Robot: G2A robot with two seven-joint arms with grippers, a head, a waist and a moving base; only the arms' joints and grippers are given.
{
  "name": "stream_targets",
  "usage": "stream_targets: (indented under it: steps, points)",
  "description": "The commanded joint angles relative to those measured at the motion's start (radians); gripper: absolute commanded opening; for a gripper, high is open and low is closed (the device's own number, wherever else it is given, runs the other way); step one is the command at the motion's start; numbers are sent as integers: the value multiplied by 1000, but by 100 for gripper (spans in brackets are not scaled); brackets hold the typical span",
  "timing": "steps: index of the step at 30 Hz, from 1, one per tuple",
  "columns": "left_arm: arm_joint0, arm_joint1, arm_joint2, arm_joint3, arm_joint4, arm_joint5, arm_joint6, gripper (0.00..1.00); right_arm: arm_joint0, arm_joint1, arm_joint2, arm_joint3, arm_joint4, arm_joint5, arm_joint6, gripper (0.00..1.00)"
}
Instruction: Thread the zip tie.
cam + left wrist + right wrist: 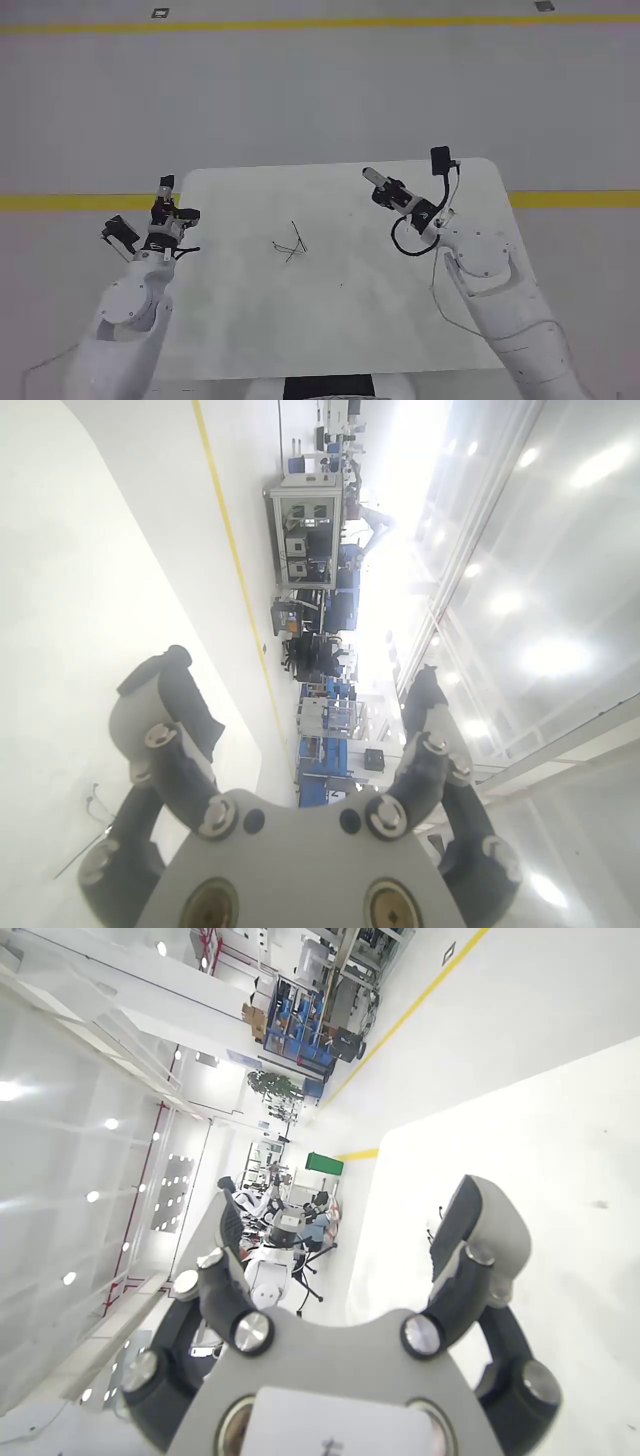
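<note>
2 pincers, both spread wide: left gripper (300, 665) at the table (350, 320)'s left edge, right gripper (345, 1198) toward its far edge. Thin dark zip ties (290, 244) mid-table, count unclear.

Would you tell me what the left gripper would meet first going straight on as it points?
The way looks free: the left gripper points along the edge of the table, out over floor. The zip ties lie aside.
</note>
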Motion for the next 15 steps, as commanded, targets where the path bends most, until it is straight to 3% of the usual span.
stream_targets:
  steps: [1,9,13,15]
  points:
    - [0,0,0,0,0,0,0,100,0,0,0,0,0,0,0,100]
    - [0,0,0,0,0,0,0,100,8,1,-1,-8,-25,0,3,100]
    - [0,0,0,0,0,0,0,100,103,3,-63,-14,-200,66,101,100]
    - [0,0,0,0,0,0,0,100,192,-3,-121,17,-276,105,166,100]
